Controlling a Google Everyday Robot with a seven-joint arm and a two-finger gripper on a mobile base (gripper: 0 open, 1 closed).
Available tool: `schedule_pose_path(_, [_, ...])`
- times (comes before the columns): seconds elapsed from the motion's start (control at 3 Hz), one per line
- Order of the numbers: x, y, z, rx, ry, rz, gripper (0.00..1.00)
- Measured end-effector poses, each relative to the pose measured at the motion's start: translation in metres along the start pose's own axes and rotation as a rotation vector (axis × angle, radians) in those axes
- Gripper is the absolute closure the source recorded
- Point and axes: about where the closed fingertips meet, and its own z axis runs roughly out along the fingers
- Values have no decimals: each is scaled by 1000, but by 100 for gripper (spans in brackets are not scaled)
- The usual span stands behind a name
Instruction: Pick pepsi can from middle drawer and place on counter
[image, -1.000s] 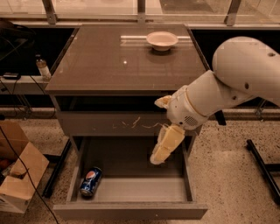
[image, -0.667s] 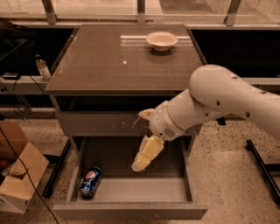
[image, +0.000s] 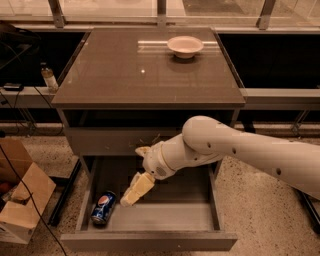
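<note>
While beside pepsi can (image: 103, 207) (cylindrical), gripper (image: 129, 198)

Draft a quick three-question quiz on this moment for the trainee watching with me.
1. True or false: the pepsi can stands upright on the counter.
2. Where is the gripper? A) over the white bowl; B) low in the open middle drawer, beside the can; C) down at the floor.
3. Fill in: seen from the camera, the can lies in the drawer's front-____ corner.
Key: 1 false, it lies on its side in the drawer; 2 B; 3 left.
</note>
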Motion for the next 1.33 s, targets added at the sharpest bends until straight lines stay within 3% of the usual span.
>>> schedule_pose_path(0.67, [15, -4, 24, 14, -12, 43, 0])
schedule_pose_path(1.33, [35, -26, 98, -72, -102, 17, 0])
